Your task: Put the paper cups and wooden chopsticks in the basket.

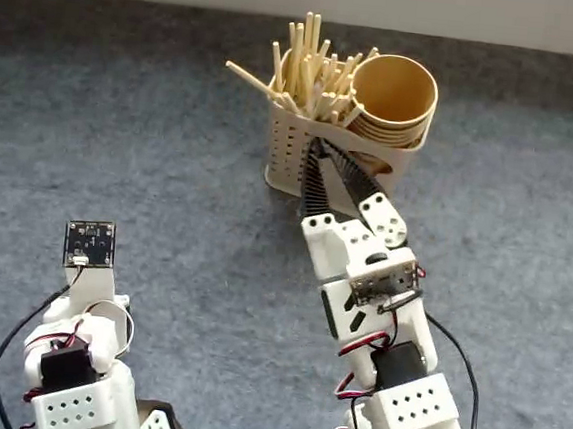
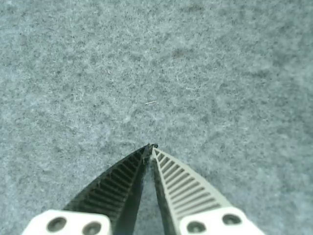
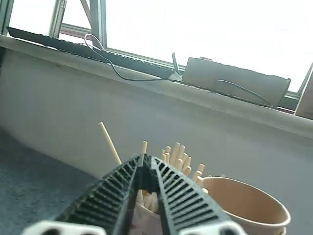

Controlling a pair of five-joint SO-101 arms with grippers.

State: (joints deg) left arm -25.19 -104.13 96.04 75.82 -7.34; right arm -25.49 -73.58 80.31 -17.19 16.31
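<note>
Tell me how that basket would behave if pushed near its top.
The basket looks tall, narrow and perforated, so probably light and apt to tip. Its chopsticks stand loose above the rim and would likely shift or spill.

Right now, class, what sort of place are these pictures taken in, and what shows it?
Probably an indoor robotics bench: a white plastic robot arm on a grey felt-like table cover, with a piece of cardboard on the sill of a bright window behind.
</note>
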